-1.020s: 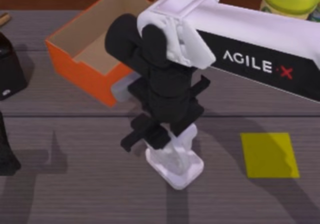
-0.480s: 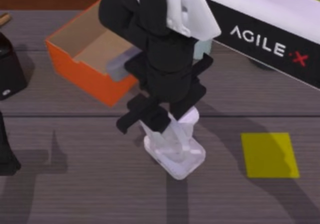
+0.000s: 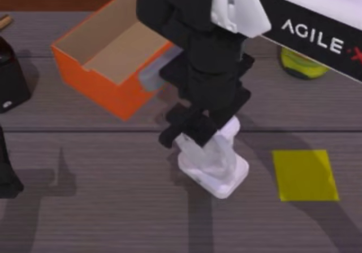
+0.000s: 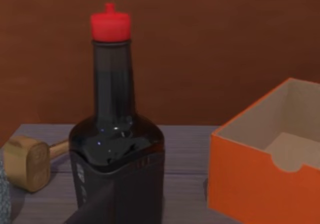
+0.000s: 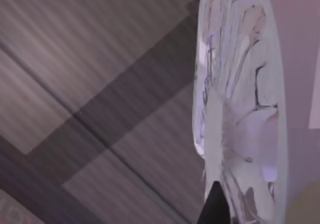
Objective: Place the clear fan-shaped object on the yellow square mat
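Note:
The clear fan-shaped object (image 3: 218, 174) hangs tilted over the middle of the table, white base lowest, and its ribbed disc (image 5: 235, 108) is in the right half of the right wrist view. My right gripper (image 3: 205, 137) reaches down from the back right and is shut on the disc; one black fingertip (image 5: 215, 206) presses its face. The yellow square mat (image 3: 305, 175) lies bare to the right of the fan, a small gap from its base. At the table's left edge my left arm (image 3: 5, 171) is parked.
An open orange box (image 3: 107, 55) stands at the back left, close behind the right gripper. A dark red-capped sauce bottle (image 4: 117, 149) and a brass-headed mallet (image 4: 27, 161) sit at the far left. A yellow-green bottle (image 3: 302, 66) stands at the back right under the arm.
My right gripper has carried the fan-shaped object to the right, closer to the yellow mat. The left arm has not moved.

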Robot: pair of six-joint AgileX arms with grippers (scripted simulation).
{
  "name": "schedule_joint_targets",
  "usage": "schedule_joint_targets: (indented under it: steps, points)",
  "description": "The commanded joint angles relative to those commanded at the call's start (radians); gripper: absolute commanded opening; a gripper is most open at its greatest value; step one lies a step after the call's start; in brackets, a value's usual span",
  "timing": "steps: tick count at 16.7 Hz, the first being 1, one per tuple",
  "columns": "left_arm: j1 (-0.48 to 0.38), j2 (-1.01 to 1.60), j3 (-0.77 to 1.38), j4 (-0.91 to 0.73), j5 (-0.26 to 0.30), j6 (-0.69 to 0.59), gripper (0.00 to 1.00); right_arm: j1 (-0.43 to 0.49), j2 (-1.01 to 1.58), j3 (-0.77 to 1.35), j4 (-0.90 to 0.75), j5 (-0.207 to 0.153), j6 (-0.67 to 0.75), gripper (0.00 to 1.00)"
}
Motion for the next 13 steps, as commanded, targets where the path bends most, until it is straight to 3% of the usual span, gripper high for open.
schedule_joint_targets:
  steps: [13]
  points:
    - [0.000,0.000,0.000,0.000,0.000,0.000,1.00,-0.377,-0.356,-0.425,0.075,-0.019,-1.067,0.00]
